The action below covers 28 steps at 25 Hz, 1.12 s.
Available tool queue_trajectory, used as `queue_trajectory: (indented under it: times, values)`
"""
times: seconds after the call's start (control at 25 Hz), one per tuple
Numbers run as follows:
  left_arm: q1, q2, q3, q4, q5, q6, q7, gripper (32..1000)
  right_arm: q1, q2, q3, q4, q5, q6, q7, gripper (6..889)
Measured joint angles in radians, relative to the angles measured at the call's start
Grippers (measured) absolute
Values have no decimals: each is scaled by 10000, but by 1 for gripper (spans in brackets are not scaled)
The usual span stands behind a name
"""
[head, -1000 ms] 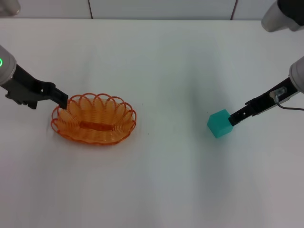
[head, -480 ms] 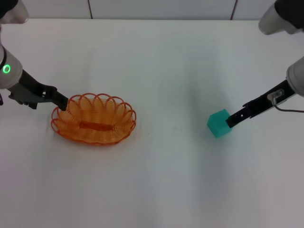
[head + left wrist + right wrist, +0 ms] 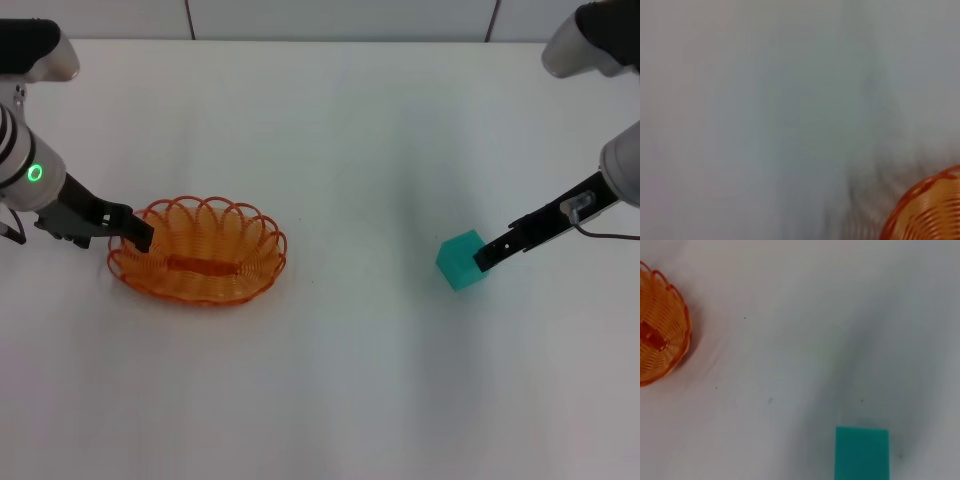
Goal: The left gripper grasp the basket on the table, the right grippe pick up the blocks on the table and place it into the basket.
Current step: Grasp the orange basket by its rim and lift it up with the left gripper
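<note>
Shifted a little since the earlier head views: left gripper (image 3: 140, 233) swung round so that its green ring showed farther right on the joint, tip now laid at the basket's left rim from a lower angle; right gripper (image 3: 482, 259) all but still, kept at the cube's right face. Basket (image 3: 198, 249) and block unmoved.

Lay well to the left of the table (image 3: 330, 130), an oval orange wire basket with nothing in it, scalloped rim toward the left claw. Seen only as a corner of rim in the left wrist view (image 3: 930, 210), and at the far edge of the right wrist view (image 3: 660, 325).

Sat upright on the bare tabletop, well apart from the basket and over on the right: the teal block (image 3: 462, 260), likewise low in the right wrist view (image 3: 862, 452).

Touched or nearly touched the rim with the left tip; jaws open, no wire pinched. At the right tip, by the cube: nothing held, but spread not to be made out, nor whether it was against the cube, just beside it or above it.

Judged as the approach to the rim on the left and a wait at the cube on the right, nothing lifted yet. Called for next: a firm pinch on the rim to steady the basket, a squared closing on the cube, then a lift and carry leftward over the basket.
</note>
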Motion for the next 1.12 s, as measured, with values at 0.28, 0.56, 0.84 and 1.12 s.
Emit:
queue_trajectory:
  times: [0.28, 0.56, 0.84, 1.12]
  values:
    - [-103, -67, 0, -344, -1, 385, 107, 848, -1, 27, 0, -1, 14, -7, -64, 877]
    - [-249, -66, 0, -747, -8, 631, 169, 847, -1, 39, 0, -1, 39, -15, -72, 876]
    - [-251, -71, 0, -767, -6, 635, 173, 847, -1, 47, 1, -1, 45, -30, -82, 876]
    - [-251, -73, 1, -776, -91, 599, 195, 672, -17, 47, 0, -1, 113, -31, -82, 875]
